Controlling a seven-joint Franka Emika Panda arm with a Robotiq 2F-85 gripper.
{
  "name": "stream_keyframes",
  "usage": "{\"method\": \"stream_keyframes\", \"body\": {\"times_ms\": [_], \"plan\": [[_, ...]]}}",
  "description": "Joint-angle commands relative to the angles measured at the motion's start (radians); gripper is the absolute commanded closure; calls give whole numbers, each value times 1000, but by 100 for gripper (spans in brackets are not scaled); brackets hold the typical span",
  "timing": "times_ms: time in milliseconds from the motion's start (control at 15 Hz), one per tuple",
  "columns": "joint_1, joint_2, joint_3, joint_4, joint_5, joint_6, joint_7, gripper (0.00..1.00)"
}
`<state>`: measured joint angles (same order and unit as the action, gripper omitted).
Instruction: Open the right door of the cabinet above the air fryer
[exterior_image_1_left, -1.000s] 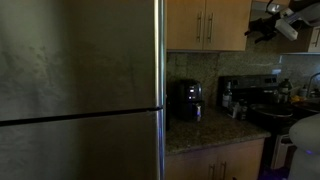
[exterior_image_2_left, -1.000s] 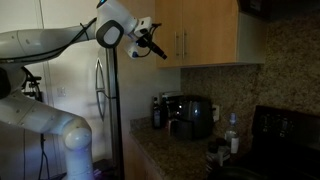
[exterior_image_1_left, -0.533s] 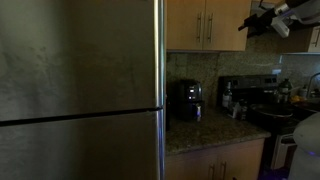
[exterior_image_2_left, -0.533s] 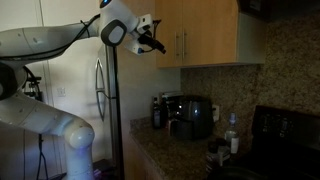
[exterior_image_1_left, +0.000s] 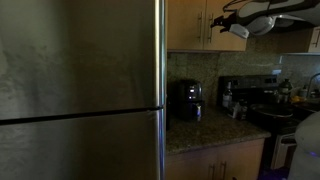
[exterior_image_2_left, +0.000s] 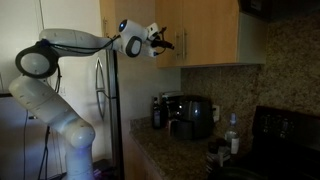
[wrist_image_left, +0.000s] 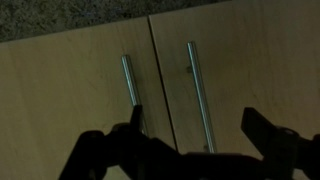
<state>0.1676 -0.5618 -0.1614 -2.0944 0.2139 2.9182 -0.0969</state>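
Observation:
The honey-brown cabinet (exterior_image_1_left: 190, 25) hangs above the black air fryer (exterior_image_1_left: 188, 100), which also shows in an exterior view (exterior_image_2_left: 195, 115). Its right door (exterior_image_1_left: 232, 42) (exterior_image_2_left: 215, 30) is shut, with the bar handles meeting mid-front (exterior_image_2_left: 183, 45). My gripper (exterior_image_1_left: 226, 20) (exterior_image_2_left: 166, 42) is open and empty, a short way in front of the handles. The wrist view seems upside down, with speckled stone along the top. There both shut doors fill the picture, and one handle (wrist_image_left: 198, 95) lies between my open fingers (wrist_image_left: 200, 125) without touching. I cannot tell which door's handle it is.
A big steel fridge (exterior_image_1_left: 80, 90) (exterior_image_2_left: 105, 90) stands beside the cabinet. The granite counter (exterior_image_1_left: 200, 128) holds bottles and a black-and-silver machine (exterior_image_1_left: 232, 95). A dark stove (exterior_image_2_left: 285, 125) sits further along.
The arm has stretched out and carried the gripper in toward the cabinet's handles. The doors have stayed shut.

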Motion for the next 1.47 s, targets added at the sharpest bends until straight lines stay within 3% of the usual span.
{"method": "stream_keyframes", "body": {"times_ms": [0, 133, 200, 333, 600, 733, 867, 1133, 1400], "plan": [[-14, 23, 14, 8, -4, 11, 12, 0], [-100, 55, 55, 14, -43, 2, 62, 0], [-150, 86, 82, 18, -70, 62, 97, 0], [-179, 122, 106, 30, -82, 121, 156, 0], [-321, 208, 227, 75, -134, 265, 297, 0], [-446, 232, 324, 97, -174, 313, 356, 0], [-569, 237, 412, 102, -210, 349, 384, 28], [-766, 219, 564, 99, -227, 362, 418, 60], [-891, 207, 677, 96, -217, 374, 428, 93]]}}
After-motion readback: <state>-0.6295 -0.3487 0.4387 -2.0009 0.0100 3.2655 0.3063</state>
